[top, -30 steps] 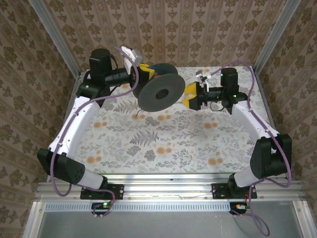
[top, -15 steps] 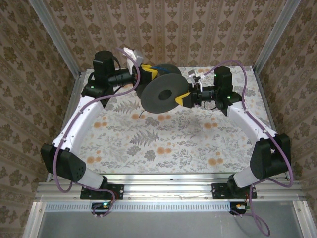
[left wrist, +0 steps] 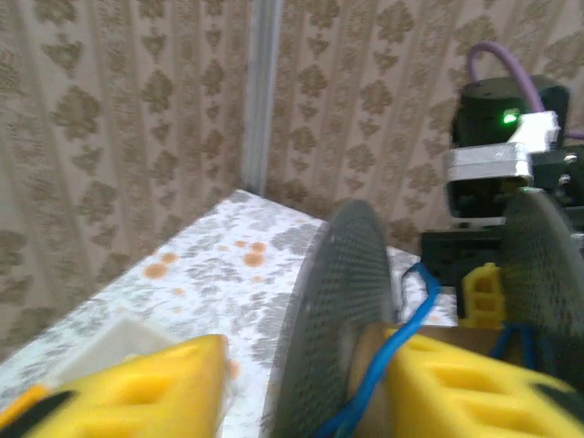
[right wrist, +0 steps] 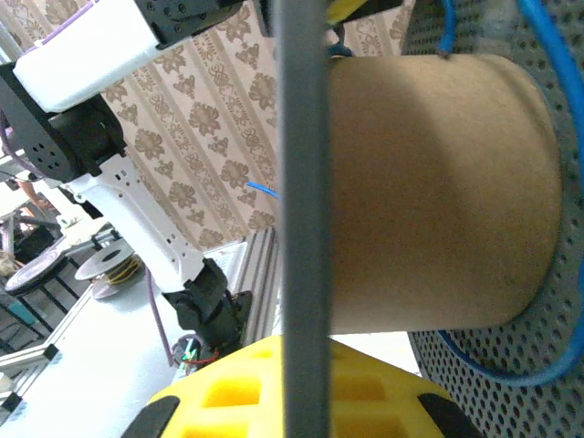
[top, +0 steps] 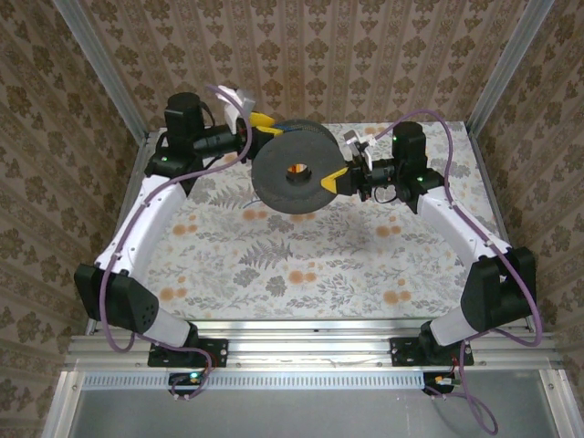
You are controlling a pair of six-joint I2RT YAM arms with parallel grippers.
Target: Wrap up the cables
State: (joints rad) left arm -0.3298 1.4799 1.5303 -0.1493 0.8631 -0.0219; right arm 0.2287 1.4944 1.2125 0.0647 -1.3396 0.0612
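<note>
The blue cable (left wrist: 398,345) sits on the black spool (top: 278,179). A few loose strands cross the spool's brown cardboard core (right wrist: 438,192) between its two perforated flanges. One strand curves along the inner face of the flange on the far side of the core from the right wrist camera, and a short blue end shows just past the nearer flange's edge. The spool is held in the air above the floral table (top: 274,265), one flange face turned up toward the overhead camera with the orange-brown bore at its middle. At the spool's right edge the right gripper (top: 335,179) is pressed together on the rim of that flange, whose thin black edge runs between the yellow fingers. At the spool's upper left the left gripper (left wrist: 310,347) stands spread astride the other flange. One yellow finger is outside the flange with a gap showing, and the other is inside, beside the core and the blue strands. Patterned wallpaper rises behind the spool, and both white arms reaching in toward it carry thick purple cables (top: 429,116).
</note>
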